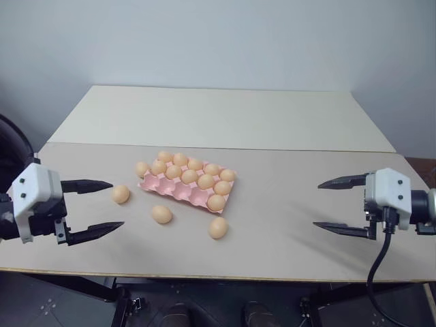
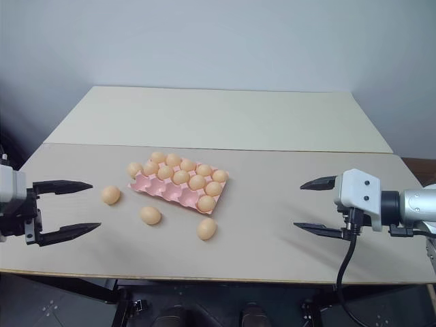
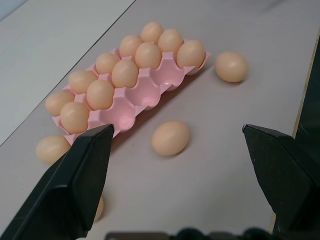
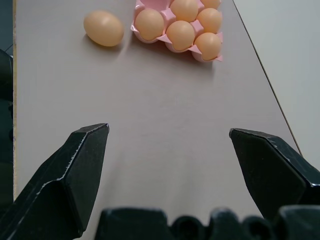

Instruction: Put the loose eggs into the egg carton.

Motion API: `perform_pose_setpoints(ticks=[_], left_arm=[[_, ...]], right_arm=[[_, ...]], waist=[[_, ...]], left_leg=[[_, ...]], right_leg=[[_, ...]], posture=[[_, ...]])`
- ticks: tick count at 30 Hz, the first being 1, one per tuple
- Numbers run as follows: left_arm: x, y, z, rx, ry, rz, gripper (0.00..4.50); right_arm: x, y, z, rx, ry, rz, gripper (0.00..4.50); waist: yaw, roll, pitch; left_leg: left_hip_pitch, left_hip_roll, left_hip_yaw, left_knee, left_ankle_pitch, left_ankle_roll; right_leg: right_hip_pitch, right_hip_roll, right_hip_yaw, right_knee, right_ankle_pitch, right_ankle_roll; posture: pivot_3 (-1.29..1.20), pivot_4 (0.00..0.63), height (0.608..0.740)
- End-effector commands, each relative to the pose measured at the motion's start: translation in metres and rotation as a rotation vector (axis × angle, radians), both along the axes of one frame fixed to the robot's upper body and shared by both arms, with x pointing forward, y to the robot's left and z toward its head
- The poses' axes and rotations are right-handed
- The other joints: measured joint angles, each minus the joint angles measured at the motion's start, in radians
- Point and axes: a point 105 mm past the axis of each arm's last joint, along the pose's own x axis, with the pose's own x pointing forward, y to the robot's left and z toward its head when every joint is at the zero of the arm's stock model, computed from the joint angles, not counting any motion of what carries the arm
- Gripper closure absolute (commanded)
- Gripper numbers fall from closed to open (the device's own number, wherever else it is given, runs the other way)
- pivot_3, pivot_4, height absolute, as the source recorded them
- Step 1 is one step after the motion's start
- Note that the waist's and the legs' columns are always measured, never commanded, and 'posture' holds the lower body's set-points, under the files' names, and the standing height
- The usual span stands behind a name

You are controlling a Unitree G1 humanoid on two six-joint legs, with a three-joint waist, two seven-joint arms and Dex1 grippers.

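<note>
**Both tools wide and empty, four eggs loose beside the carton**

Left tool [image 1: 101,207] hangs low over the left end of the tabletop [image 1: 286,225], arm coming in from the left edge, fingers pointing inward toward the middle and a bit down. Fingers spread wide, nothing between them.

Next inward, first loose egg [image 1: 120,194] sits just beyond the left tool's upper finger, near the carton's left end, not touching it. Second loose egg [image 1: 161,214] lies in front of the carton, apart from it, long axis roughly across the tabletop. Egg carton [image 1: 178,191], pink, lies near the tabletop's middle, long axis running diagonally, from back-left to front-right. Its back rows are full of eggs; the near row is mostly bare cups with one egg at the right end. Third loose egg [image 1: 218,227] rests just off the carton's front-right corner, tilted nearly upright in the head view. Fourth loose egg lies at the carton's left end.

Right tool [image 1: 330,204] hangs over the right end, well apart from the eggs, fingers pointing inward and slightly down, spread wide, empty.

Left wrist view shows the bare cups [image 3: 145,97] along the near row clearly, plus all four loose eggs around the carton. Right wrist view catches the carton's right end [image 4: 150,35] and the third egg [image 4: 103,28] lying just beside it.
</note>
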Motion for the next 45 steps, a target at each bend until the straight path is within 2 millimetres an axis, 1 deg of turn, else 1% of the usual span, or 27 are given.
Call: perform_pose_setpoints(ticks=[1, 4, 9, 12, 15, 19, 23, 28, 30, 33, 35, 37, 41, 45], left_arm=[[0.000, -0.005, 0.012, -0.023, -0.023, -0.016, 0.02], [0.003, -0.005, 0.013, -0.023, -0.027, 0.009, 0.02], [0.007, -0.008, 0.013, -0.014, -0.053, -0.012, 0.02], [0.012, -0.011, 0.009, -0.003, -0.059, -0.029, 0.02], [0.014, -0.014, 0.004, -0.005, -0.045, -0.056, 0.02], [0.022, -0.013, -0.002, -0.008, -0.041, -0.069, 0.02], [0.028, -0.014, -0.004, 0.000, -0.033, -0.089, 0.02], [0.029, -0.016, -0.005, -0.005, -0.029, -0.111, 0.02], [0.030, -0.016, -0.004, -0.009, -0.026, -0.114, 0.02], [0.029, -0.018, -0.006, 0.015, -0.008, -0.133, 0.02], [0.029, -0.018, -0.006, 0.022, -0.005, -0.137, 0.02], [0.030, -0.017, -0.005, 0.016, -0.008, -0.128, 0.02], [0.030, -0.018, -0.007, 0.025, -0.002, -0.124, 0.02], [0.028, -0.020, -0.009, 0.028, 0.005, -0.119, 0.02]], right_arm=[[-0.003, 0.000, 0.012, -0.008, -0.055, 0.012, 0.00], [-0.005, 0.000, 0.012, -0.007, -0.054, 0.010, 0.00], [-0.006, -0.002, 0.011, -0.007, -0.046, -0.006, 0.00], [-0.006, -0.005, 0.013, 0.009, -0.039, -0.032, 0.00], [-0.007, -0.006, 0.017, 0.024, -0.070, -0.054, 0.00], [-0.009, 0.001, 0.020, 0.045, -0.085, -0.070, 0.00], [-0.010, 0.020, 0.015, 0.095, -0.051, -0.055, 0.00], [-0.010, 0.054, -0.003, 0.164, 0.023, 0.003, 0.00], [-0.009, 0.062, -0.008, 0.175, 0.038, 0.017, 0.00], [0.001, 0.079, -0.021, 0.183, 0.074, 0.015, 0.00], [0.009, 0.088, -0.031, 0.170, 0.122, -0.020, 0.00], [0.012, 0.102, -0.043, 0.161, 0.164, -0.017, 0.00], [0.017, 0.123, -0.055, 0.148, 0.192, -0.031, 0.00], [0.017, 0.138, -0.062, 0.155, 0.204, -0.051, 0.00]], waist=[[0.000, 0.000, 0.000], [0.000, 0.000, 0.000], [0.000, 0.000, 0.000], [0.001, 0.000, 0.000], [0.001, 0.000, 0.000], [0.001, 0.000, 0.000], [-0.001, 0.000, 0.000], [-0.003, 0.000, 0.000], [-0.002, 0.000, 0.000], [-0.003, -0.001, 0.000], [-0.004, -0.001, 0.000], [-0.003, -0.001, 0.000], [-0.002, -0.001, 0.000], [-0.001, -0.001, 0.000]], left_leg=[[0.000, 0.000, 0.000, 0.000, 0.000, 0.000], [0.000, 0.000, 0.000, 0.000, 0.000, 0.000], [0.000, 0.000, 0.000, 0.000, 0.000, 0.000], [0.000, 0.000, 0.000, 0.000, 0.000, 0.000], [0.000, 0.000, 0.000, 0.000, 0.000, 0.000], [0.000, 0.000, 0.000, 0.000, 0.000, 0.000], [0.000, 0.000, 0.000, 0.000, 0.000, 0.000], [-0.001, 0.000, 0.000, 0.000, 0.000, 0.000], [-0.001, 0.000, 0.000, 0.000, 0.000, 0.000], [-0.001, 0.000, 0.000, 0.000, 0.000, 0.000], [-0.001, 0.000, 0.000, 0.000, 0.000, 0.000], [-0.001, 0.000, 0.000, 0.000, 0.000, 0.000], [-0.004, 0.000, -0.001, 0.000, 0.000, 0.000], [-0.007, 0.000, -0.001, 0.001, 0.000, 0.000]], right_leg=[[0.000, 0.000, 0.000, 0.000, 0.000, 0.000], [0.000, 0.000, 0.000, 0.000, 0.000, 0.000], [0.000, 0.000, 0.000, 0.000, 0.000, 0.000], [0.000, 0.000, 0.000, 0.000, 0.000, 0.000], [0.000, 0.000, 0.000, 0.000, 0.000, 0.000], [0.000, 0.000, 0.000, 0.000, 0.000, 0.000], [0.000, 0.000, 0.000, 0.000, 0.000, 0.000], [0.000, 0.000, 0.000, 0.000, 0.000, 0.000], [-0.001, 0.000, 0.000, 0.000, 0.000, 0.000], [-0.001, 0.000, 0.000, 0.000, 0.000, 0.000], [-0.001, 0.000, 0.000, 0.000, 0.000, 0.000], [-0.002, 0.001, 0.000, 0.000, 0.000, 0.000], [-0.004, 0.001, 0.000, 0.001, 0.000, 0.000], [-0.007, 0.001, 0.000, 0.001, 0.000, 0.000]], posture=[[0.00, 0.150, 0.740], [0.00, 0.150, 0.740], [0.00, 0.150, 0.740], [0.00, 0.150, 0.740], [0.00, 0.150, 0.740], [0.00, 0.150, 0.740], [0.00, 0.150, 0.740], [0.00, 0.150, 0.740], [0.00, 0.150, 0.740], [0.00, 0.150, 0.740], [0.00, 0.150, 0.740], [0.00, 0.150, 0.740], [0.00, 0.150, 0.740], [0.00, 0.150, 0.740]])
